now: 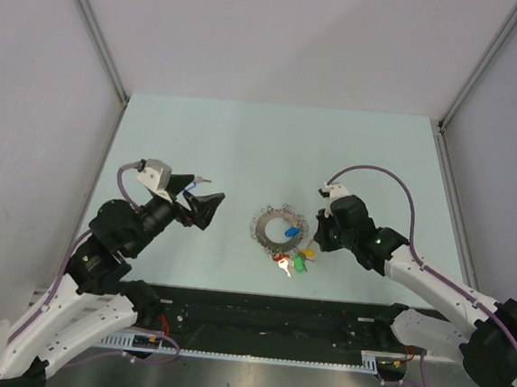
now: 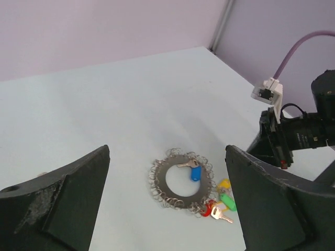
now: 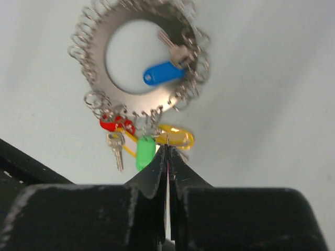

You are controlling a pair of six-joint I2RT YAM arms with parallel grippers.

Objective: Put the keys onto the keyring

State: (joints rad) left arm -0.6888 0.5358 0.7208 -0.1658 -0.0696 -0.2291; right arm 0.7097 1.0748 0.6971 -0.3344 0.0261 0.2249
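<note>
Right wrist view gives us the closest look: the right gripper [image 3: 167,149] has its two fingers pressed together with only a hairline slit between them. The tips are raised above the table and only overlap the yellow tag [image 3: 176,137] in the lower middle of the frame. We cannot tell whether a thin key blade or loop is pinched in that slit or whether the tips hold nothing.

The keyring [image 3: 99,29] lies flat on the table [image 1: 245,138] in the upper half of this view, a grey disc fringed with small wire loops. The blue-tagged key [image 3: 164,73] lies across its band at the right, with the tag resting in the central hole. Whether that key is threaded on a loop or only lying there, we cannot say.

Just below the ring, touching its fringe, we see a red tag [image 3: 111,123] with a small silver key [image 3: 116,150]. A green tag [image 3: 145,152] lies beside the yellow one.

We judge that the narrow closed tips suit so small a target. A fine point can nudge or nip the yellow tag's key near the fringe without disturbing its neighbours.

Left wrist view shows the left gripper [image 2: 167,154] spread wide and holding nothing. It is raised and well apart from the keyring, which appears low in the centre of that frame. We read this as a waiting pose, ready to steady the ring if the right side needs to work a key onto a loop. Crowded tags are the likely snag.
</note>
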